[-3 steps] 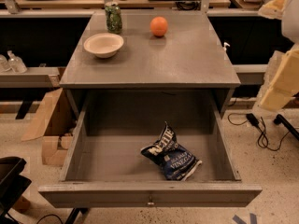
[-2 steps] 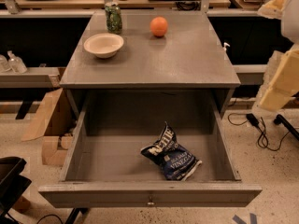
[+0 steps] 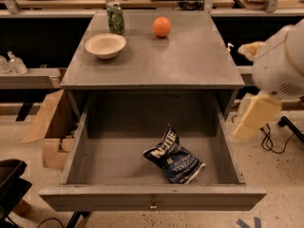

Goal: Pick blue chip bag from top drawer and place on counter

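Pincer (image 3: 255,113) at right edge, partly cut off, grip unreadable; blue chip bag (image 3: 173,156) lies in top drawer (image 3: 152,197).

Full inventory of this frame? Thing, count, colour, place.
chip bag: 1, dark blue with white lettering, on the drawer floor, front right of centre
drawer: 1, grey, pulled open under the counter
counter: 1, grey, cabinet top
bowl: 1, cream, counter back left
can: 1, green, behind the bowl
orange: 1, orange, counter back centre
cardboard box: 1, brown, floor left of the cabinet
arm: 1, white, right edge
gripper: 1, cream, right of the drawer, outside it
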